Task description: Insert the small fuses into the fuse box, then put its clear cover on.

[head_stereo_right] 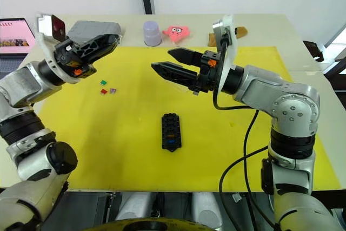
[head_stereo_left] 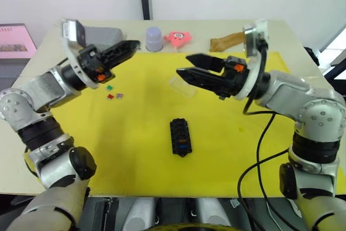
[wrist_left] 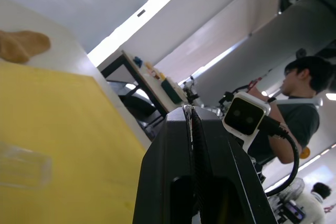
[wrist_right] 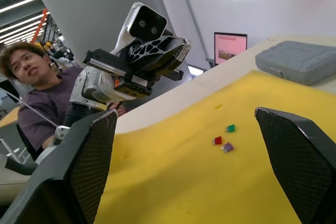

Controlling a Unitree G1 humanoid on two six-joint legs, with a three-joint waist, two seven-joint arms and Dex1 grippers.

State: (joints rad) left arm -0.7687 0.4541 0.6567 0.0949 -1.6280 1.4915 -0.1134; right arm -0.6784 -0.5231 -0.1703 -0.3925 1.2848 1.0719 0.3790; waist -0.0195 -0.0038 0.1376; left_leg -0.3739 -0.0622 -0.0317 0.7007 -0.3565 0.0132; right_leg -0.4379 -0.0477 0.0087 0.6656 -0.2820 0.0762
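Note:
The black fuse box [head_stereo_left: 180, 137] lies in the middle of the yellow mat [head_stereo_left: 130, 155], with an orange and a blue fuse seated in its slots. Three loose small fuses lie to its far left: green [head_stereo_left: 110, 87], red [head_stereo_left: 110, 96] and purple [head_stereo_left: 119, 95]. The clear cover [head_stereo_left: 181, 85] rests on the mat beyond the box, partly hidden under my right gripper [head_stereo_left: 184, 64], which hovers open and empty above it. My left gripper [head_stereo_left: 132, 45] is shut on a small pale fuse, raised above the mat's far left, beyond the loose fuses.
Along the table's back edge sit a grey rounded case [head_stereo_left: 100, 36], a lilac cup [head_stereo_left: 154, 39], a pink star toy [head_stereo_left: 178, 37] and a brown object [head_stereo_left: 227, 41]. A laptop [head_stereo_left: 13, 41] stands off the left side. A person [wrist_right: 31, 98] sits to my left.

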